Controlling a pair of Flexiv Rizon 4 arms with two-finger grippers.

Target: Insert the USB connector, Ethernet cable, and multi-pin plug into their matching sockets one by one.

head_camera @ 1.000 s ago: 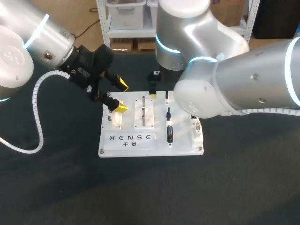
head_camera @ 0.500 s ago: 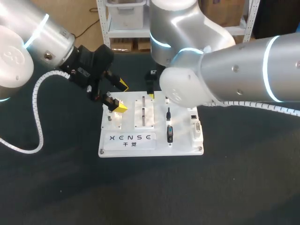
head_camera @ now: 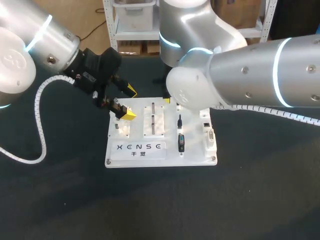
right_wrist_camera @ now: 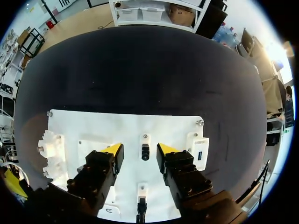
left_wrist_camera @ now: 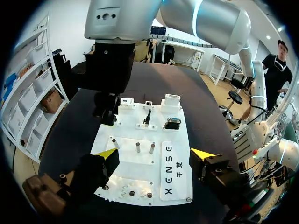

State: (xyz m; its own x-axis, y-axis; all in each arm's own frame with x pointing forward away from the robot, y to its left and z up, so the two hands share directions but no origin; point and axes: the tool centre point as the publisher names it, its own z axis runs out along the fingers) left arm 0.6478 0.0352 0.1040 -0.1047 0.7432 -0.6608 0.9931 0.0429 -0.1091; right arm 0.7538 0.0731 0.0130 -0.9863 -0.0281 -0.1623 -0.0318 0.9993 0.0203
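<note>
The white socket board (head_camera: pixel 160 152) lies mid-table. On it stand a small black plug (head_camera: pixel 179 120), a dark USB connector (head_camera: pixel 181 142) and a dark multi-pin plug (head_camera: pixel 210 134). My right arm covers the board's back edge; one yellow fingertip (head_camera: pixel 166 101) shows. In the right wrist view my right gripper (right_wrist_camera: pixel 140 149) hangs over the board (right_wrist_camera: pixel 93 126) with a small black plug (right_wrist_camera: pixel 145 152) between its fingers, a gap on each side. My left gripper (head_camera: pixel 130 103) is open above the board's left back corner, holding nothing. In the left wrist view the left gripper (left_wrist_camera: pixel 154 155) is open above the board (left_wrist_camera: pixel 140 163).
A white socket block (right_wrist_camera: pixel 201 148) sits beside the right gripper, and a white gear piece (right_wrist_camera: pixel 49 149) is at the board's other end. Metal pegs (left_wrist_camera: pixel 145 147) stand ahead of the left gripper. Dark table cloth (head_camera: pixel 160 200) surrounds the board.
My right arm has swung leftward over the board's back edge, now hiding its gripper in the head view. My left arm has not moved.
</note>
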